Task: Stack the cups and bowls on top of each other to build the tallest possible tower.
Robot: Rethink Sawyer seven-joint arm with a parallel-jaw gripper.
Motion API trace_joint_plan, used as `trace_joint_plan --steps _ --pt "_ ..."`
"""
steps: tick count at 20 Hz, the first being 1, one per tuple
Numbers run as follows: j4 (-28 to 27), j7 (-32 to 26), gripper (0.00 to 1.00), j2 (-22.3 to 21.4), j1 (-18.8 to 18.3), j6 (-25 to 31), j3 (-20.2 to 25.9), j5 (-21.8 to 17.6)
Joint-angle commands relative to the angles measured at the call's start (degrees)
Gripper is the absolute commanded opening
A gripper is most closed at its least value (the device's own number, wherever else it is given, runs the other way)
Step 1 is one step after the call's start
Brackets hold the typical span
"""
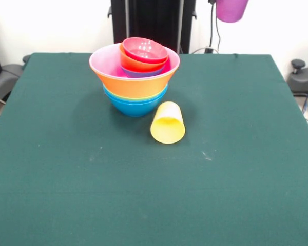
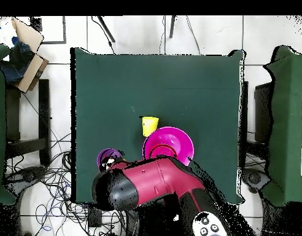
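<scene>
Looking across the table (image 1: 143,195), you see the tower (image 1: 135,77) of bowls at centre-back, the yellow cup (image 1: 168,123) lying on its side at its 4 o'clock, and the purple cup (image 1: 231,9) raised at 1 o'clock; you cannot tell the gripper's state.

One tower (image 1: 135,77) of nested bowls with at least six visible layers, two cups: one yellow cup (image 1: 168,123) lying at centre frame, one purple cup (image 1: 231,9) at the top edge
</scene>
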Motion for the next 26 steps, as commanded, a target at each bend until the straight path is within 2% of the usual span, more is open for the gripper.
trace_joint_plan --steps 1,5,10,16,20,26 --pt "6.08 -15.61 0.0 0.31 -4.63 2.24 6.31 -4.0" --pt "8.87 -17.34 0.0 -1.53 -9.28 1.24 9.93 -3.85" --pt "9.49 -17.37 0.0 -0.56 -13.51 1.07 13.17 -6.17" --pt "10.64 -15.14 0.0 2.37 -16.71 -0.82 14.52 -11.46" --pt "13.37 -13.6 0.0 1.95 -18.86 -2.65 15.99 -13.25" --pt "14.21 -14.09 0.0 3.39 -23.0 -2.19 18.18 -16.39"
